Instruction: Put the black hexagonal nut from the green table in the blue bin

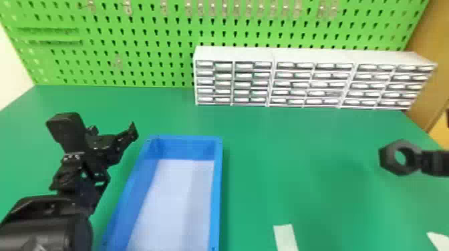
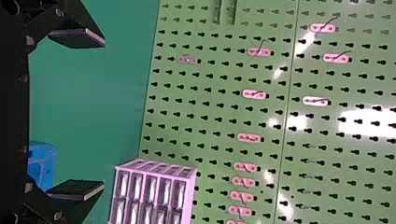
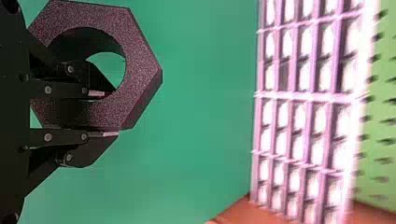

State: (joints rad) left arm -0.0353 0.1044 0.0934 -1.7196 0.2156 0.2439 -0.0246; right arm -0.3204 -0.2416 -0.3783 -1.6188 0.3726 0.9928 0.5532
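Note:
At the right side of the head view, my right gripper (image 1: 421, 161) is shut on the black hexagonal nut (image 1: 399, 157), held above the green table (image 1: 300, 150). In the right wrist view the nut (image 3: 140, 70) is large, its wall pinched by my right gripper (image 3: 106, 114), one finger inside the hole and one outside. The blue bin (image 1: 217, 193) stands on the table left of the nut, with a pale bottom. My left gripper (image 1: 112, 133) is parked beyond the bin's left side; in the left wrist view this left gripper (image 2: 103, 114) stands open with nothing between its fingers.
A white drawer cabinet (image 1: 314, 80) stands along the back right of the table, before a green pegboard (image 1: 133, 43) with hooks. A pale strip (image 1: 285, 237) lies near the front, right of the bin, and another white piece (image 1: 439, 241) at the right front corner.

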